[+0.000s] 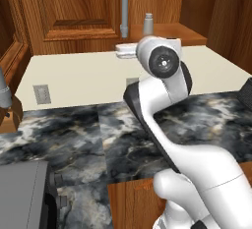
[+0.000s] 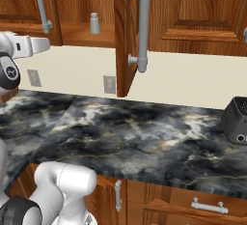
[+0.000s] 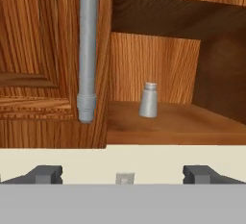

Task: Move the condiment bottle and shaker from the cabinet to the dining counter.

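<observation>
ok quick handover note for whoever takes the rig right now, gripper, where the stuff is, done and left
Gripper: open, holding nothing, facing the open cabinet from about shelf level.
Shaker: upright on the cabinet's lower shelf, just right of the closed left door's grey bar handle, untouched.
Condiment bottle: I can't spot it in these views, so find it first.
Done: cabinet door is open, arm is lined up with the shaker.
Left: reach in, grasp the shaker, carry it to the dining counter, then do the same for the bottle.

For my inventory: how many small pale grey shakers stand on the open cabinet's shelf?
1. The small pale grey shaker stands upright on the wooden cabinet shelf, right of the grey bar handle. Others may be hidden.
</observation>
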